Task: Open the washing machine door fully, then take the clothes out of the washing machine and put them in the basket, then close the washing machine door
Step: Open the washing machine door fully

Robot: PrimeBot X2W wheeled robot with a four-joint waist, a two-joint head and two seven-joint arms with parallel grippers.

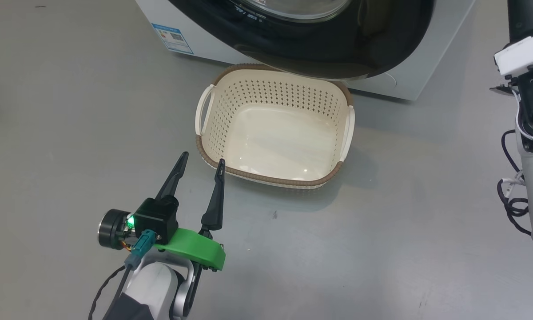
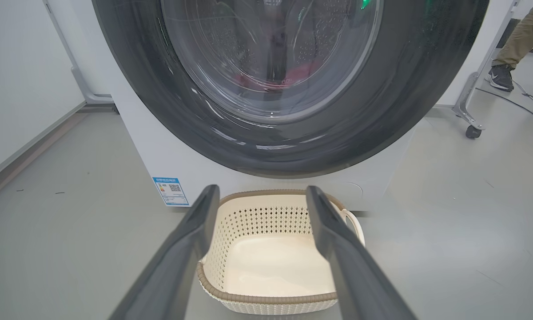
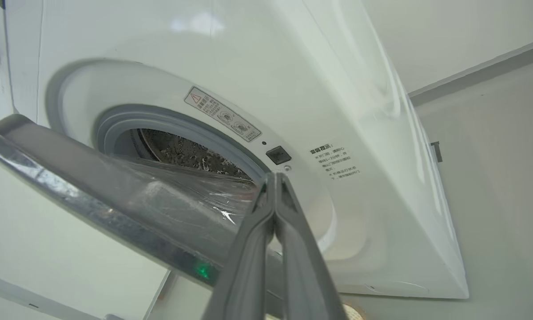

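The white washing machine stands at the top of the head view. Its door, black-rimmed, hangs ajar over the far rim of the cream basket, which sits on the floor with nothing in it. Through the door glass I see the red clothes inside the drum. My left gripper is open and holds nothing, just short of the basket's near-left corner. My right gripper is shut on nothing. Its tips sit between the door's inner side and the machine front, beside the grey-ringed drum mouth.
A person's leg and shoe stand behind the machine's right side, near a wheeled metal stand and a floor cable. A white wall runs along the left. My right arm rises at the right edge.
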